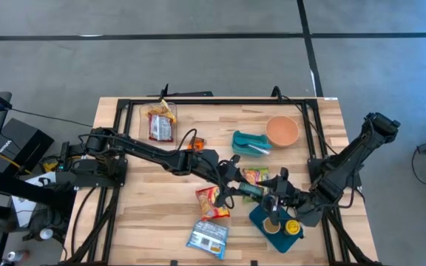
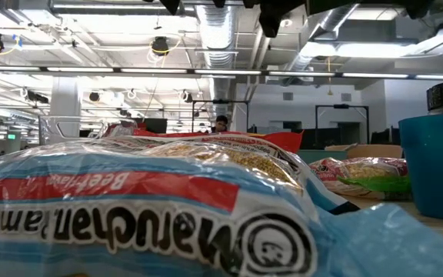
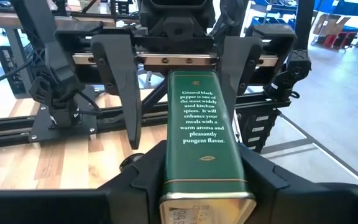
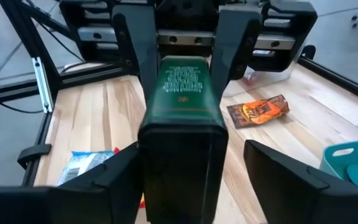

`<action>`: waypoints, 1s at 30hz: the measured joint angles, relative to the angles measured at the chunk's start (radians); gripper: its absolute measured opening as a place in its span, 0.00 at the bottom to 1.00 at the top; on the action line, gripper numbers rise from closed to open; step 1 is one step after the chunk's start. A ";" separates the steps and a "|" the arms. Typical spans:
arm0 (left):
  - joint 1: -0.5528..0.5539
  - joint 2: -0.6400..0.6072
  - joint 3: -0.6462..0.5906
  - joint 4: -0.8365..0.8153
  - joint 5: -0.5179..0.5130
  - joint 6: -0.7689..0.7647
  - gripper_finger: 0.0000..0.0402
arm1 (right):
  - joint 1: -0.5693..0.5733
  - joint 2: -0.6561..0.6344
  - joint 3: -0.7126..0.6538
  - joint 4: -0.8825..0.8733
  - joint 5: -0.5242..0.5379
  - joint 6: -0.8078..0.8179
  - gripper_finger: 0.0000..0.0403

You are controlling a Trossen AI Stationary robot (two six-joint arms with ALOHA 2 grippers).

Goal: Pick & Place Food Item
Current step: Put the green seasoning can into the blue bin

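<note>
I'm holding a green pepper tin (image 3: 205, 155) between the fingers of my left gripper (image 1: 237, 186), a little right of centre in the high view. In the left wrist view the tin is sitting lengthwise between my own fingers at the bottom centre of the frame, label up. Its far end is reaching in between the fingers (image 3: 120, 87) of my right gripper (image 1: 271, 193), which is facing me at top centre.

In the right wrist view the same tin (image 4: 182, 106) is running from bottom centre up to the left gripper's fingers (image 4: 140, 43), which are pinching it at both sides. My right fingers are standing wide on either side of the tin, apart from it, not gripping.

Around us in the high view:
- A red snack pouch (image 1: 211, 202) and a blue ramen pack (image 1: 208, 236) are lying at lower centre.
- A green-yellow packet (image 1: 255, 176) is lying just above the grippers.
- A dark teal tray (image 1: 259, 219) is sitting under the right gripper.
- A teal container (image 1: 248, 142) and an orange bowl (image 1: 282, 131) are sitting at upper right.
- A clear bin of snack packets is sitting at upper left.

The ramen pack (image 2: 129, 208) is filling the low view and blocking most of it.
</note>
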 joint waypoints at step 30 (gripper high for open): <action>0.001 0.000 0.000 0.008 -0.001 0.011 0.51 | 0.012 0.000 0.000 0.054 -0.001 0.000 0.28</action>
